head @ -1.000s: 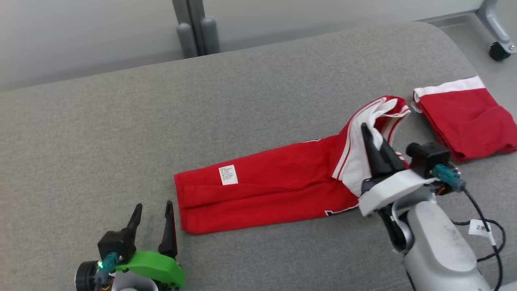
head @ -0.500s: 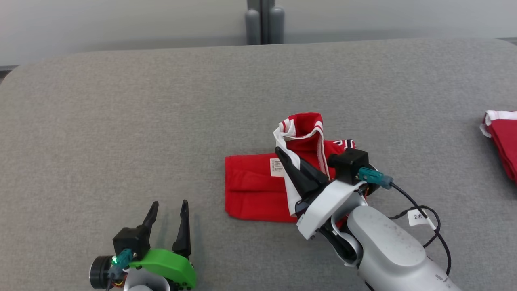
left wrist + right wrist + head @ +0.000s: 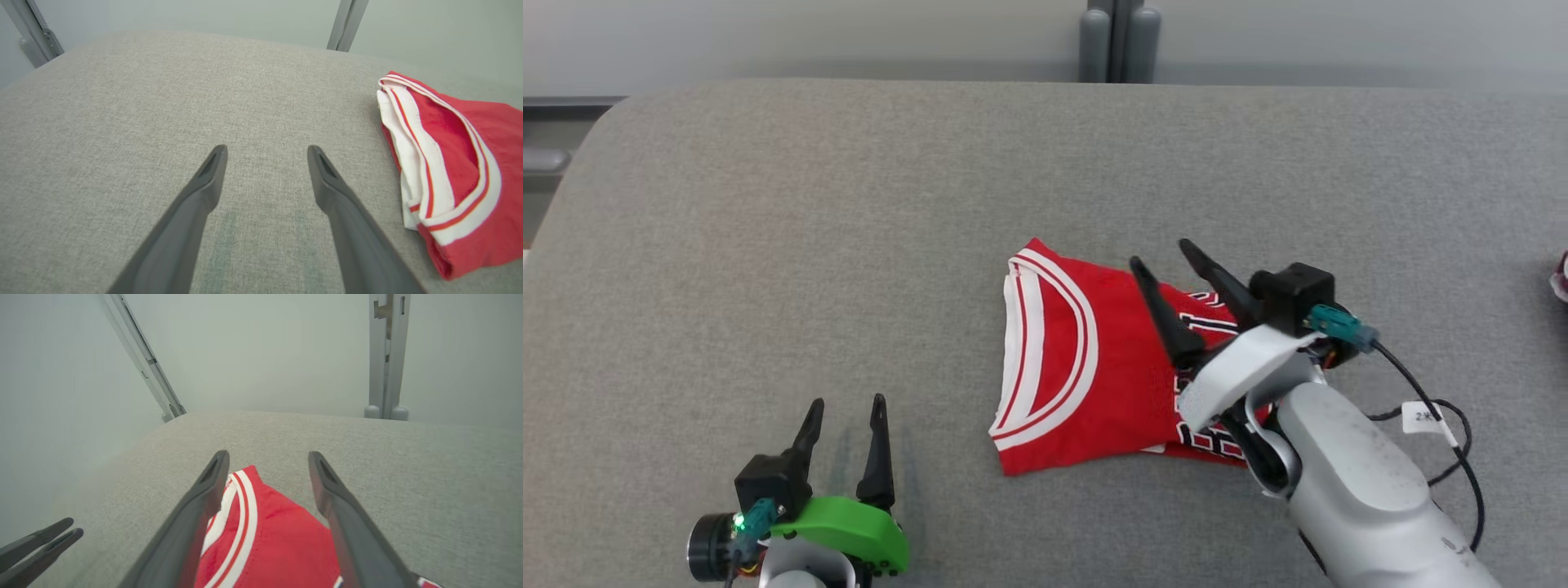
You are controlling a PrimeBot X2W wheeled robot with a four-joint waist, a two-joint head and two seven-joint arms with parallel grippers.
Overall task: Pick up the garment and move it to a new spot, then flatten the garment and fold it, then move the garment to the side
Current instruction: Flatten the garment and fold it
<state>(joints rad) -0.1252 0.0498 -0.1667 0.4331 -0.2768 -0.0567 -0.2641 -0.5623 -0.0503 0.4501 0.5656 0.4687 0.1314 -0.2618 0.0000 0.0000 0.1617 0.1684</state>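
Garment (head view): red jersey (image 3: 1094,367) with white-striped trim, folded into a compact shape, lying on the grey fabric desk (image 3: 768,245) a little right of centre; curved trim on its left part, white print on its right part
Right gripper (head view): right gripper (image 3: 1159,251) above the garment's right part, jaws apart, nothing between them; contact with the cloth cannot be told
Left gripper (head view): left gripper (image 3: 848,400) at lower left, jaws apart, over bare desk, apart from the garment
Left wrist view: jaws apart over grey fabric; garment (image 3: 461,171) at the right, its striped edge nearest the fingers, not touching them
Right wrist view: jaws apart, the garment (image 3: 278,539) below and between the fingers, its striped corner pointing away
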